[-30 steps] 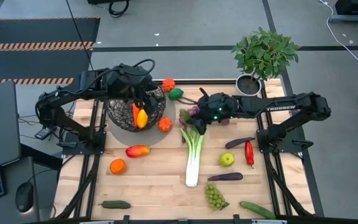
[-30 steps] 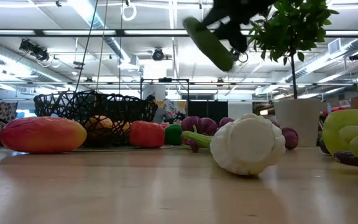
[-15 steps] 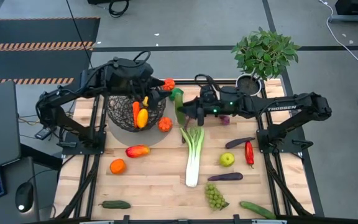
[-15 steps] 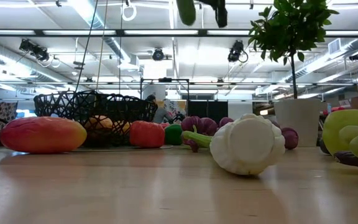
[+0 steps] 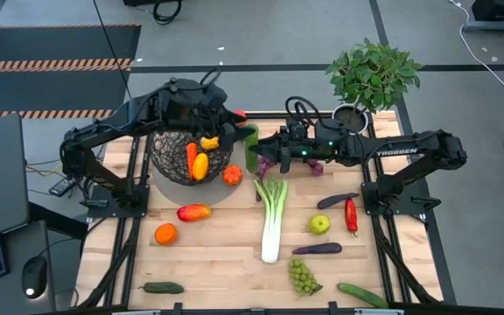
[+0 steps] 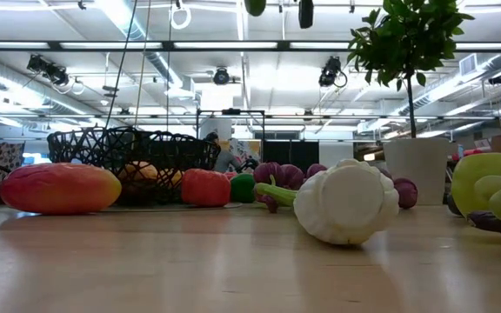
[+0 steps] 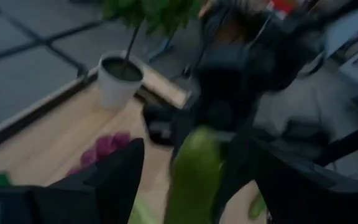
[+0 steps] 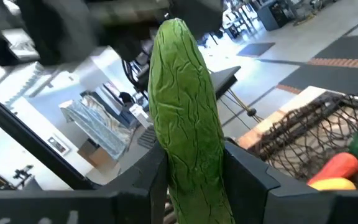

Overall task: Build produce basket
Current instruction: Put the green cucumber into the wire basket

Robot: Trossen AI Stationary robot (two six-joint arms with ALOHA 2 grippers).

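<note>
We see our right hand [image 8: 188, 171] pinching a wrinkled green cucumber [image 8: 188, 106] upright, just right of the dark wire-mesh basket [image 5: 191, 153] in the upper middle of the high view. Our left hand [image 5: 226, 136] hangs spread at the cucumber's upper end.

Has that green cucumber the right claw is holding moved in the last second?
Yes. The cucumber in the right claw has moved upward.

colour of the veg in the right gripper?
Green, with a wrinkled skin: the cucumber clamped in the right gripper. Best seen in the right wrist view.
</note>
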